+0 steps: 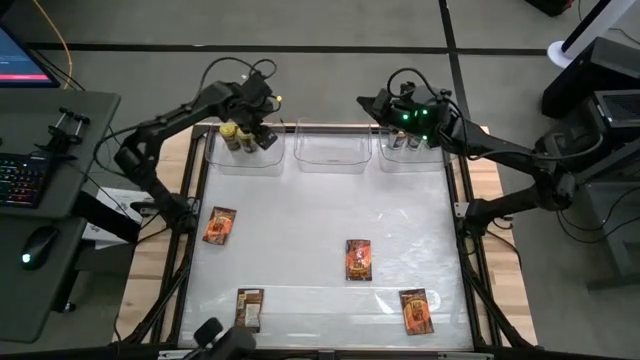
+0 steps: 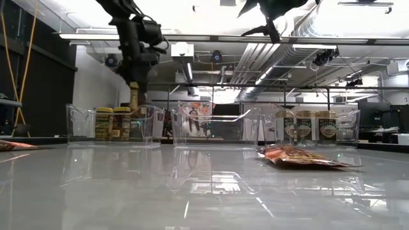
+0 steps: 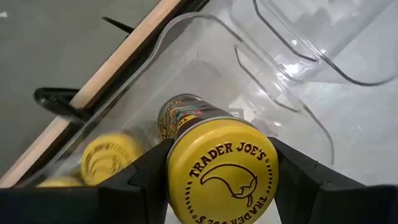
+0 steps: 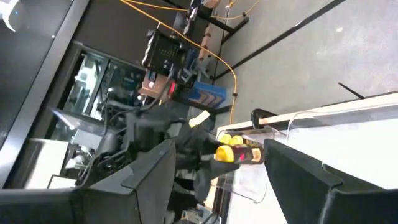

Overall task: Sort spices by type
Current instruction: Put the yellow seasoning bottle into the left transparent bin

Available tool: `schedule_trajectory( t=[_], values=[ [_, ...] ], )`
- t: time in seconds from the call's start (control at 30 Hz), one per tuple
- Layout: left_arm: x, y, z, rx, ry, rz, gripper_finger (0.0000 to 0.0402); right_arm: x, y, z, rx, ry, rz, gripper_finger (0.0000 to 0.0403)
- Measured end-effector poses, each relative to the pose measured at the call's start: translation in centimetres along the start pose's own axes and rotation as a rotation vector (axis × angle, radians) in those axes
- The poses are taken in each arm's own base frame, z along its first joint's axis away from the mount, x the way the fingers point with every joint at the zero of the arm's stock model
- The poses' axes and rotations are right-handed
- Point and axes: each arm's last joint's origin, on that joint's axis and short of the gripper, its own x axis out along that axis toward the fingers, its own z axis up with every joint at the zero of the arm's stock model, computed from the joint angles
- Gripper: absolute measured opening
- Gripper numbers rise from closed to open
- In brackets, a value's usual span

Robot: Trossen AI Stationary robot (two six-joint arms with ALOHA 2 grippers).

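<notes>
Left gripper (image 3: 217,186) jaws clamp a yellow-lidded jar (image 3: 219,171) over the left bin (image 1: 243,160); right gripper (image 4: 217,186) jaws spread, empty, above the right bin (image 1: 412,158).

Bright ceiling strip lights (image 2: 192,38) glare off the glossy table (image 2: 204,191), whose near edge blurs.

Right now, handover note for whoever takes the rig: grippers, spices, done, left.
Left gripper: shut on the third yellow-lidded jar, held over the left bin; two yellow-lidded jars already inside.
Right gripper: open, empty, above the right bin, which holds three tan-lidded jars.
Middle bin: no spices in it.
Four packets lie loose on the table.
Left: set the jar down, then bin the packets.
</notes>
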Motion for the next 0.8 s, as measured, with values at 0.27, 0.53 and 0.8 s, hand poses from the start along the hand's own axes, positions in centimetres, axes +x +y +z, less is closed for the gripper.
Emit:
schedule_trajectory(
  t=[0.27, 0.53, 0.8],
  values=[
    [4.0, -0.1, 1.3, 0.034, 0.064, 0.01, 0.0193, -0.1, 0.1, -0.5, -0.021, 0.022, 0.003, 0.0238],
    [6.1, 0.6, 1.6, 0.046, 0.105, 0.076, 0.0193, -0.1, 0.1, -0.8, -0.025, 0.042, -0.008, 0.0238],
    [6.1, 1.9, 1.6, -0.032, 0.098, 0.088, 0.0231, -0.1, -0.1, -1.1, -0.031, 0.065, -0.03, 0.0238]
  ],
)
